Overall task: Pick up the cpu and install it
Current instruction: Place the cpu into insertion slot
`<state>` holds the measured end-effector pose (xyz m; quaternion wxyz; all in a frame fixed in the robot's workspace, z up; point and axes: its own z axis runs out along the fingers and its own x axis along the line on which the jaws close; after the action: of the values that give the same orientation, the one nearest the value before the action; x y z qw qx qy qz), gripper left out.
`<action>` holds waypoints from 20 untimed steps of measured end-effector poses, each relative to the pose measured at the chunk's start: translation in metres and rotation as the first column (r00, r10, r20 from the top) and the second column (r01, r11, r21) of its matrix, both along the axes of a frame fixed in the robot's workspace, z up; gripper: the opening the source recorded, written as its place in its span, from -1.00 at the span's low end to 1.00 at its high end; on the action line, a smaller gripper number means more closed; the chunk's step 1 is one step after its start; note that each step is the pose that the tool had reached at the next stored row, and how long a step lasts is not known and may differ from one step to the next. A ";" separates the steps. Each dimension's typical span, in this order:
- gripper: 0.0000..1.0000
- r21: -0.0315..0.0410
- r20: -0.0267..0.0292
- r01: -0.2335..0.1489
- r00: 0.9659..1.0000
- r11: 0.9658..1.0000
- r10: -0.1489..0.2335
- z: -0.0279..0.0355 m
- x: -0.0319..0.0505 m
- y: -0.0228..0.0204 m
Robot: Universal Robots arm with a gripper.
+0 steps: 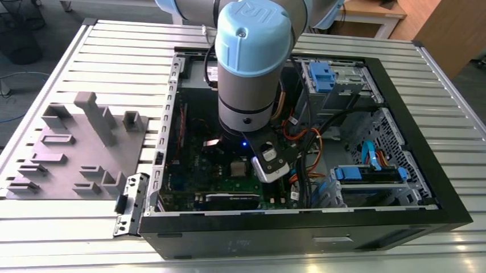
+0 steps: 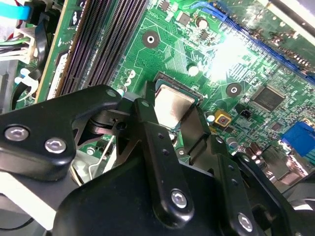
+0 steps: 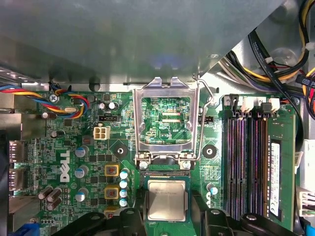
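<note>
Black case (image 1: 304, 233) lies open on the slatted table (image 1: 76, 45). A grey tray (image 1: 76, 148) of blocks sits just beside it, toward the exterior view's left. We log 1 arm (image 1: 254, 68) reaching straight down into the case, wrist upright over the green board (image 3: 59, 142).

Progress, as we judge it: pick-up done, install partly done. The frame (image 3: 165, 88) is swung open, with board showing through its hollow middle. The cpu (image 3: 166, 199) is at the socket (image 3: 166, 174), just beside the frame's hinge, metal top up and square to the socket rim. We cannot tell whether it is fully seated or just above the contacts. Not yet done: cpu not released, frame not closed.

Jaws of the gripper (image 2: 173, 110) stand against 2 opposite edges of the cpu, pinching it, as both wrist views show. The fingers (image 2: 147, 128) point down at the board, near the memory slots (image 3: 246, 157).
</note>
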<state>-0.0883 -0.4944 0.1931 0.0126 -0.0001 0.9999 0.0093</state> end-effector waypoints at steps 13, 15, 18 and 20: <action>-0.02 -0.006 0.000 0.000 1.000 1.000 0.000 -0.0010 0.0000 0.0000; 0.11 -0.006 0.000 0.000 1.000 1.000 0.000 -0.0010 0.0000 0.0000; 0.11 -0.006 0.000 0.000 1.000 1.000 0.000 -0.0015 0.0001 0.0000; 0.11 -0.006 0.000 0.000 1.000 1.000 0.000 -0.0024 0.0001 0.0000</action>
<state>-0.0882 -0.4944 0.1907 0.0126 0.0000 0.9999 0.0062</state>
